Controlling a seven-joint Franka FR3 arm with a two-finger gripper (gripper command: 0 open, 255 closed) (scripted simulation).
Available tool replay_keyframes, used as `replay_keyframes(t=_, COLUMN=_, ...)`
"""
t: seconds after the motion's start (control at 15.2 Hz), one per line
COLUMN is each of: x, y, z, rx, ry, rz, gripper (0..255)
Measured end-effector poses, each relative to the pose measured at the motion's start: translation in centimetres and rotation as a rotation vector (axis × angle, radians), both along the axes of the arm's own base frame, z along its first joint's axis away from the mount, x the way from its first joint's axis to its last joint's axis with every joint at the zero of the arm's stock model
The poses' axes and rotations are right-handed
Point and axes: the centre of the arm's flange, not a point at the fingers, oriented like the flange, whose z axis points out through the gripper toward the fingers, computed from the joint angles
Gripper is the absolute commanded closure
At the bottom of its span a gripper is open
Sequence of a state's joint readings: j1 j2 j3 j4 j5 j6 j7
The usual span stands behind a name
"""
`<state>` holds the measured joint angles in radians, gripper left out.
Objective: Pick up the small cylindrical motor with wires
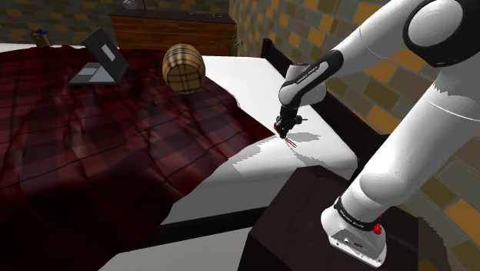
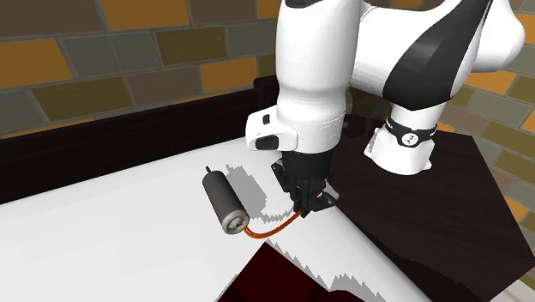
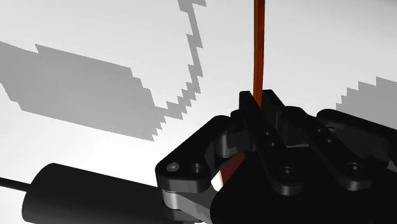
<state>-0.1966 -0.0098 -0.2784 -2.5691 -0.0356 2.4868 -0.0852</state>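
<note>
Gripper [image 2: 305, 206] clamped on motor [image 2: 225, 202] wires [image 2: 270, 227]

Its jaws pinch the orange wires. The dark cylinder sits at its 9 o'clock, over the white sheet [image 2: 103, 249]. A red plaid blanket [image 1: 92, 131] spreads toward the shoulder view's 9 o'clock, and brick walls [image 2: 129, 60] ring the room.

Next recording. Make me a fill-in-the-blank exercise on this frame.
1. The wire clasped in the gripper is coloured ____.
2. The sheet beneath the motor is ____.
3. In the shoulder view, the barrel lies on the bed near an open ____.
Missing words: orange; white; laptop.
</note>
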Motion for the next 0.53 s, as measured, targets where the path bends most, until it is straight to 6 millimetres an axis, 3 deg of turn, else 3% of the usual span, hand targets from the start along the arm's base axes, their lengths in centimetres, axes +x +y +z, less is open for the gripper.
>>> replay_keyframes(t=0.53, x=0.1, y=0.0, z=3.9, rx=0.0, ry=0.0, rz=0.0, gripper=255)
